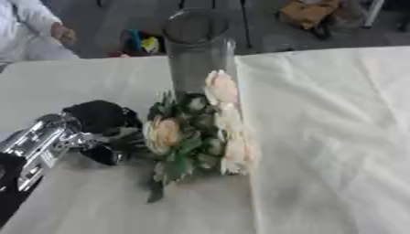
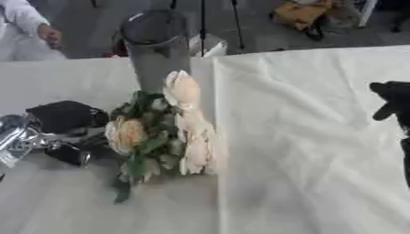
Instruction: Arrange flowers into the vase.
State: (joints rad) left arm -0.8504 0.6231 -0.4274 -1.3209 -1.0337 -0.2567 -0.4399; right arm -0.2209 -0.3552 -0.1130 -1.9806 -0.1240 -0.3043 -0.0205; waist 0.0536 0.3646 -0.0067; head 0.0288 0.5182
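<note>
A tall clear glass vase stands upright at the back middle of the white-clothed table. In front of it is a bunch of cream and peach roses with green leaves, its top bloom overlapping the vase's lower wall. My silver and black left hand comes in from the left, and its fingers curl into the leafy left side of the bunch. The stems are hidden behind leaves and hand. My right hand shows only at the right edge of the right eye view, well away from the flowers, fingers relaxed.
A fold in the cloth runs down the table just right of the bunch. A person in white sits beyond the far left corner. Bags and coloured items lie on the floor behind the table.
</note>
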